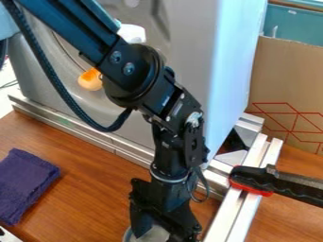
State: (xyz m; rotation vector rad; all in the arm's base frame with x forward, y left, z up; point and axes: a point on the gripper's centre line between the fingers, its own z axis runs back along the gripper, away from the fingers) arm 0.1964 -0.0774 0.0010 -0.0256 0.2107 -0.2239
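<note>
At the near edge of the counter point(95, 184), a grey rounded object point(154, 235) was seen directly below the black gripper point(157, 227), partly covered by the jaws. Whether the jaws were spread, pressed together or pinching the object could not be told. As judged from this placement, the object had been reached or nearly so, but neither a secure grasp nor a lift could be confirmed. Whether its weight was borne by the counter or by the jaws was likewise left unclear, so what was left to be done could not be settled either.

Well to the left of the jaws, a folded purple cloth point(26, 184) was laid on the counter, apart from them; nothing showed that it was being handled. To the right of the jaws and farther off, an aluminium rail point(236, 208) was crossed by a black-and-red clamp point(259, 180). Behind the jaws, beyond a second rail, a grey panel point(183, 28) was set upright, with an orange rounded object point(90, 79) placed at its recessed face. Farthest from the jaws, to the right, a cardboard box point(277, 71) marked with red lines was backed by a teal bin point(293, 23).
</note>
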